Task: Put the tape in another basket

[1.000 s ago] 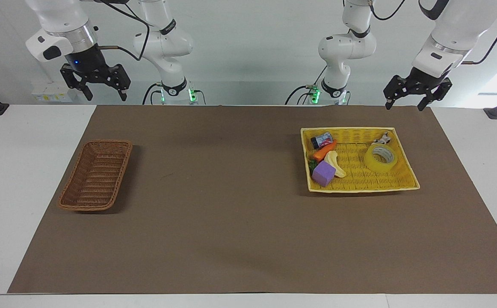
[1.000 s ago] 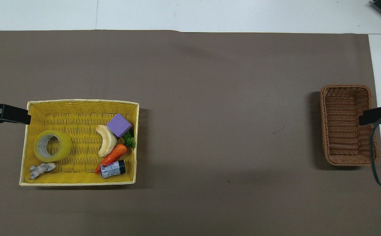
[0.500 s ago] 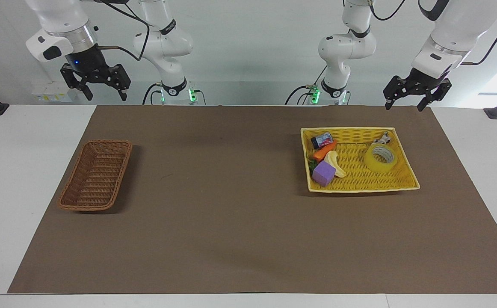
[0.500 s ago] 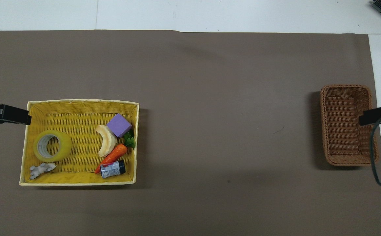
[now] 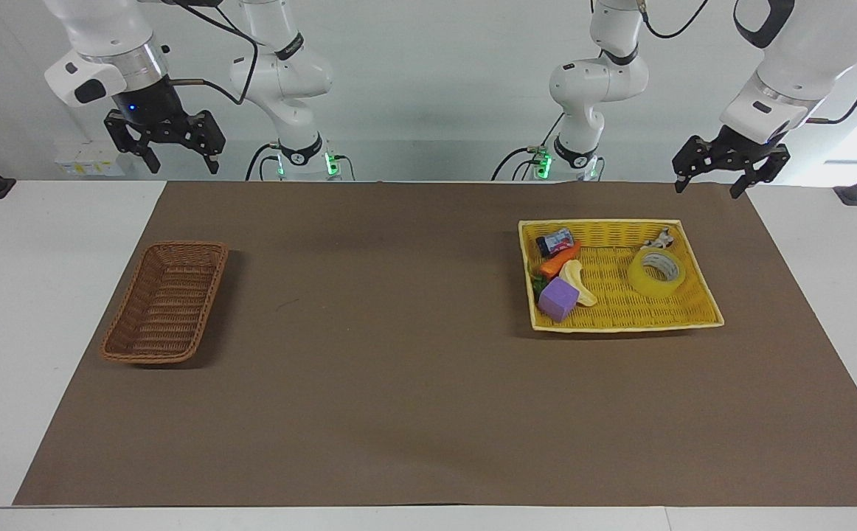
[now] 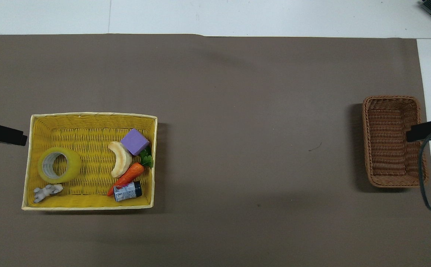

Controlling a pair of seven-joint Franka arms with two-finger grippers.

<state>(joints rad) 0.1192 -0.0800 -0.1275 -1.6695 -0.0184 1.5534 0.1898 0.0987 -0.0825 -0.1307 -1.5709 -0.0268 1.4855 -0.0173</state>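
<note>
The yellow tape roll [image 5: 656, 272] lies in the bright yellow basket [image 5: 701, 310] at the left arm's end of the mat; it also shows in the overhead view [image 6: 59, 165]. The reddish-brown wicker basket [image 5: 165, 302] stands empty at the right arm's end; it also shows in the overhead view [image 6: 392, 141]. My left gripper [image 5: 710, 186] hangs open and empty, high over the mat's edge by the yellow basket's robot-side corner. My right gripper [image 5: 164, 155] hangs open and empty, high over the table edge near the wicker basket.
The yellow basket also holds a purple block [image 5: 558, 299], a banana piece [image 5: 577, 283], a carrot [image 5: 559, 259], a small dark can [image 5: 554, 240] and a small grey-white object [image 5: 661, 239]. A brown mat [image 5: 399, 354] covers the table.
My left gripper has shifted a little toward the left arm's end of the table and slightly lower. The right gripper and all objects are unmoved.
</note>
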